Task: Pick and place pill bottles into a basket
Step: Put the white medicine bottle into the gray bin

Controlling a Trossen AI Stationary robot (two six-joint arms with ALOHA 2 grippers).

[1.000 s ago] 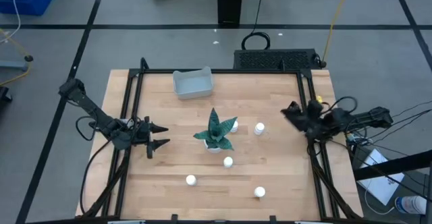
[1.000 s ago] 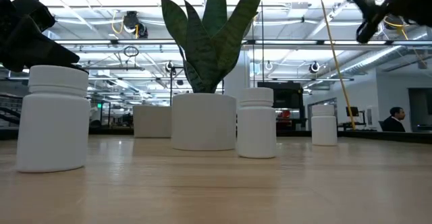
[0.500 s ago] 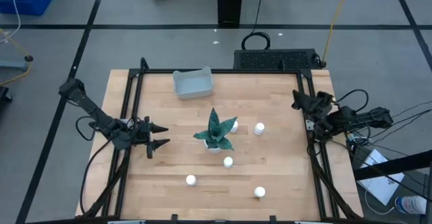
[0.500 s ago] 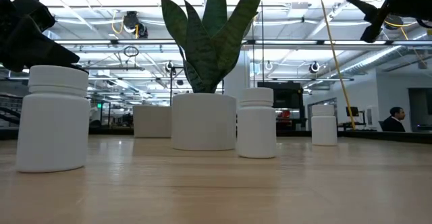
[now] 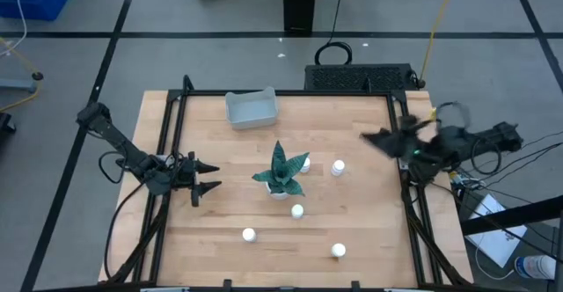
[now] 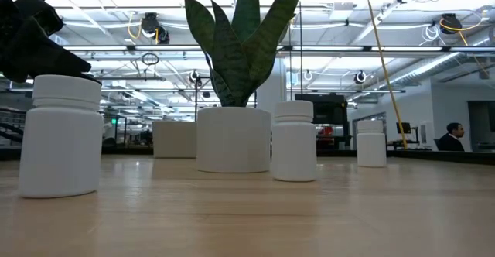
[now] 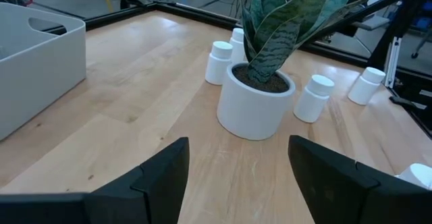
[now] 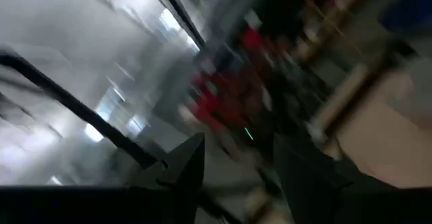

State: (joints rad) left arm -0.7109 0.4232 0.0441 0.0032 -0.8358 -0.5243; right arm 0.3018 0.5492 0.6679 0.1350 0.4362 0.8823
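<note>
Several white pill bottles stand upright on the wooden table around a potted plant: one to its right, one just in front, and two near the front edge. The pale basket stands at the far edge and also shows in the left wrist view. My left gripper waits open at the table's left side, pointing at the plant. My right gripper is raised high over the right edge, blurred; its wrist view shows the fingers apart with nothing between them.
A black frame rail runs along the table's left and right sides. A black box sits behind the far edge. Bare wood lies between the basket and the plant. A person shows far off in the room.
My right gripper has risen quickly from beside the table's right rail, tipping its fingers upward and rolling. In the low view it has climbed almost out of the top of the picture. The bottles, the basket and my left gripper have stayed put.
</note>
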